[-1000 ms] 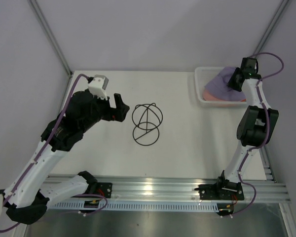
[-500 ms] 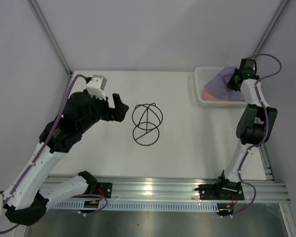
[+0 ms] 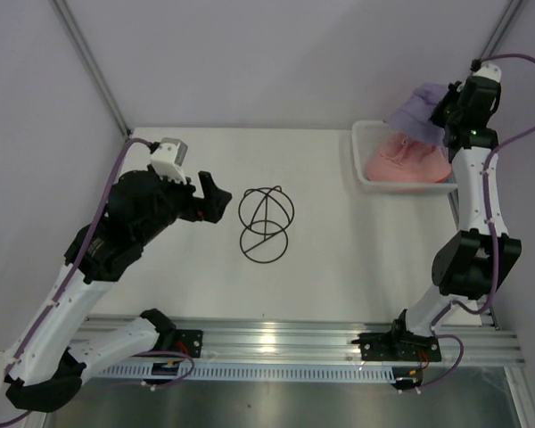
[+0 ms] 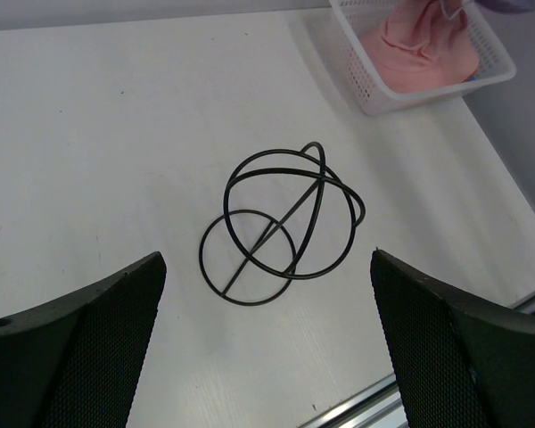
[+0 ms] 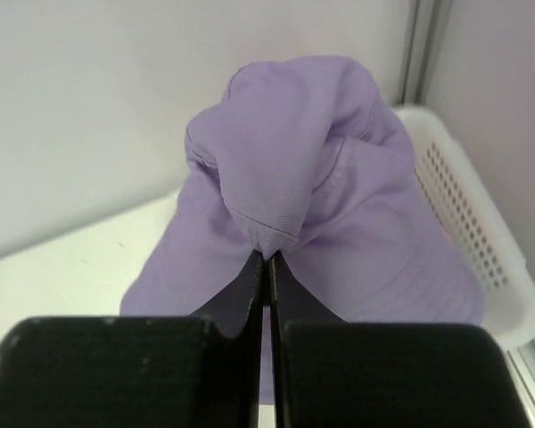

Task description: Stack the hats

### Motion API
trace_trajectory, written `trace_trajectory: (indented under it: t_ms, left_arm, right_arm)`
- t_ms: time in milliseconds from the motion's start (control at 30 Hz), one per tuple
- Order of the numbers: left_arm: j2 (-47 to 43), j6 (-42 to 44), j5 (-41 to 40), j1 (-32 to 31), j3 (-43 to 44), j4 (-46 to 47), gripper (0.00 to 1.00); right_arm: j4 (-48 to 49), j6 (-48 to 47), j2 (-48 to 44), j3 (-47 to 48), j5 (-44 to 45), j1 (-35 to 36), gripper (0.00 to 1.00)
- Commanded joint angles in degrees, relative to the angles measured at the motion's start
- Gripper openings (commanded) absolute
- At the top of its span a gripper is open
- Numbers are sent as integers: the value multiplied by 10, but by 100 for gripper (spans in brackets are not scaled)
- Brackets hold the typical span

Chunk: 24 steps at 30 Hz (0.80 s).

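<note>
The stacking is only at its beginning, as I judge it. In the upper right of the overhead view the right claw (image 3: 443, 114) is closed tight on a fold of the lavender hat (image 3: 417, 107), which hangs in the air above the white basket (image 3: 360, 171). The pink hat (image 3: 406, 159) lies inside the basket. No hat is on the black wire stand (image 3: 266, 223), which stands in the middle of the table (image 3: 357, 259), so every hat is yet to be placed. I see no orange or blue hat; whether they lie under the pink one, I cannot tell.

The left claw (image 3: 214, 196) is wide open and holds nothing, just left of the stand.

The right wrist view shows what the overhead view does not: the fingers pressed together with cloth pinched between them. The left wrist view shows the bare stand between its open fingers and the mesh wall of the basket in its upper right corner.
</note>
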Motion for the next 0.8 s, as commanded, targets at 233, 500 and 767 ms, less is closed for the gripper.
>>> trace_trajectory:
  t_ms: [233,500,767]
  left_arm:
    - [-46,-25,22,5,-23,14,99]
    - [-42,-58,-41,5,-21,-23,100]
    - [-39,-103,-100,12,-6,-79,99]
  right_arm:
    - [69,36,-93,0,-137,6,0]
    - [108,14,-155,-29,-274,128,0]
    - [64,-53,-143,4,-269,281,0]
